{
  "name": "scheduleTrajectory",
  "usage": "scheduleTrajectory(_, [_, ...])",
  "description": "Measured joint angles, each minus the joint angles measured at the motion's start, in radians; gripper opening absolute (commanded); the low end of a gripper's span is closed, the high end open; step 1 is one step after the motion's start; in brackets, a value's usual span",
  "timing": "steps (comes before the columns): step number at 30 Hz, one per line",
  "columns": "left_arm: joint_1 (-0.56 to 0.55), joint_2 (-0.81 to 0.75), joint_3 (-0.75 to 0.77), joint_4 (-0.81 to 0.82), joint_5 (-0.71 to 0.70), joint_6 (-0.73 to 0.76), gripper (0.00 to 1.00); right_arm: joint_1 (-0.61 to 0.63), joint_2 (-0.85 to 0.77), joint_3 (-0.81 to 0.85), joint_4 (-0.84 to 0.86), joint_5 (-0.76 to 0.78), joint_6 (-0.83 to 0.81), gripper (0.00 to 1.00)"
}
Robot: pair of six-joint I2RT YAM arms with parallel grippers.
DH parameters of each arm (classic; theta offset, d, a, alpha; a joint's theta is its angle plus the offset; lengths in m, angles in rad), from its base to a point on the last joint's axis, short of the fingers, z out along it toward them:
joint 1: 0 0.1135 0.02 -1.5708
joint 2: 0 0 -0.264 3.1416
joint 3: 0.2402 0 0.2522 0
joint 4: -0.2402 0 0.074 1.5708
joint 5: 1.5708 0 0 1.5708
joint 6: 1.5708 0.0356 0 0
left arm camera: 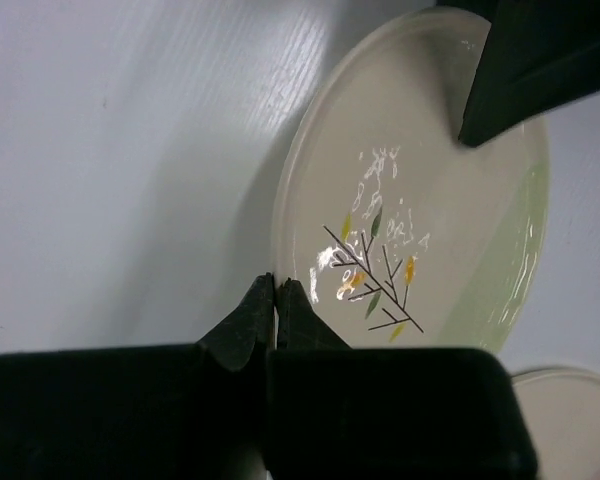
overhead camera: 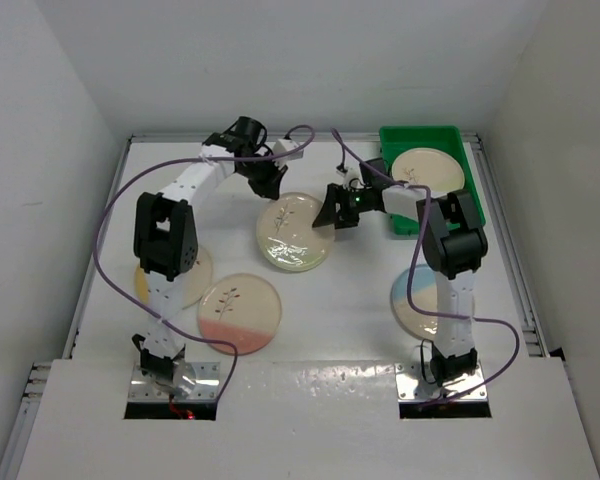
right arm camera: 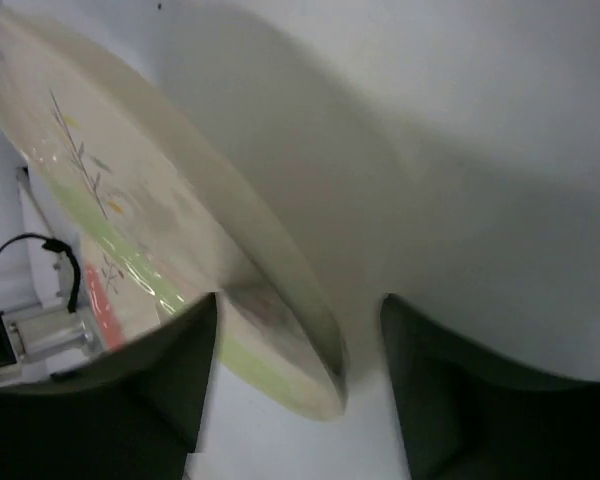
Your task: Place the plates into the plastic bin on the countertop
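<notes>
White worktop (overhead camera: 360, 300) is carrying the green plastic bin (overhead camera: 477, 205) at far right, with one plate (overhead camera: 427, 170) lying inside. Green-segment plate (overhead camera: 295, 232) is held tilted over mid-worktop, outside the bin. Right end effector (right arm camera: 298, 300) is hanging released, fingers straddling its rim. Left end effector (left arm camera: 274, 290) is clenched, tips sitting at the opposite rim.

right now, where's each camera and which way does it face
top external: above and behind the bases, looking down on the countertop; both arms show.
left wrist: on the left arm, facing the green-edged plate; its shut left gripper shows.
right wrist: on the right arm, facing that plate's rim; its open right gripper straddles it.
shared: both wrist views show the same plate.
</notes>
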Motion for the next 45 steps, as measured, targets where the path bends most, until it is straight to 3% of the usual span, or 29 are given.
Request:
scheduleTrajectory(2, [0.005, 0.001, -0.012, 0.005, -0.006, -0.002, 0.00, 0.001, 0.008, -0.040, 0.040, -0.035, 0.029, 0.27])
scheduleTrajectory(3, [0.005, 0.002, -0.017, 0.008, -0.014, -0.005, 0.00, 0.001, 0.008, -0.059, 0.064, -0.056, 0.047, 0.09])
scheduleTrajectory(5, [0.013, 0.004, -0.029, 0.028, -0.042, -0.006, 0.00, -0.003, 0.006, -0.098, 0.108, -0.150, 0.078, 0.00])
scheduleTrajectory(9, [0.020, 0.007, -0.028, 0.039, -0.033, -0.020, 0.00, 0.000, 0.001, -0.135, 0.161, -0.147, 0.167, 0.00])
scheduleTrajectory(10, [0.021, 0.007, -0.028, 0.042, -0.032, -0.021, 0.04, -0.001, -0.003, -0.137, 0.168, -0.150, 0.178, 0.00])
scheduleTrajectory(11, [0.020, 0.007, -0.028, 0.043, -0.032, -0.023, 0.19, -0.002, -0.010, -0.137, 0.171, -0.151, 0.188, 0.00])
scheduleTrajectory(14, [0.037, 0.007, -0.013, 0.040, -0.028, -0.044, 0.38, -0.006, -0.060, -0.141, 0.177, -0.121, 0.218, 0.00])
scheduleTrajectory(17, [0.084, 0.007, 0.026, 0.043, -0.027, -0.072, 0.44, -0.042, -0.123, -0.155, 0.234, -0.101, 0.288, 0.00])
scheduleTrajectory(24, [0.264, 0.006, 0.069, 0.068, -0.053, -0.122, 0.46, -0.320, -0.323, -0.393, 0.738, 0.016, 0.693, 0.00])
scheduleTrajectory(27, [0.303, 0.004, 0.061, 0.069, -0.066, -0.137, 0.47, -0.455, -0.337, -0.480, 0.853, 0.130, 0.830, 0.00])
scheduleTrajectory(33, [0.303, -0.015, -0.005, 0.072, -0.070, -0.151, 0.47, -0.587, -0.337, -0.594, 0.862, 0.425, 0.938, 0.00])
scheduleTrajectory(38, [0.299, -0.024, -0.049, 0.072, -0.070, -0.151, 0.47, -0.596, -0.334, -0.597, 0.795, 0.504, 0.948, 0.00])
scheduleTrajectory(39, [0.299, -0.025, -0.054, 0.073, -0.071, -0.151, 0.47, -0.596, -0.334, -0.587, 0.768, 0.505, 0.942, 0.03])
scheduleTrajectory(40, [0.299, -0.026, -0.059, 0.073, -0.071, -0.151, 0.47, -0.596, -0.332, -0.568, 0.731, 0.505, 0.932, 0.14])
scheduleTrajectory(44, [0.302, -0.027, -0.069, 0.073, -0.071, -0.152, 0.47, -0.590, -0.328, -0.441, 0.554, 0.514, 0.835, 0.39])
scheduleTrajectory(45, [0.304, -0.027, -0.069, 0.074, -0.070, -0.153, 0.47, -0.585, -0.328, -0.402, 0.498, 0.527, 0.806, 0.40])
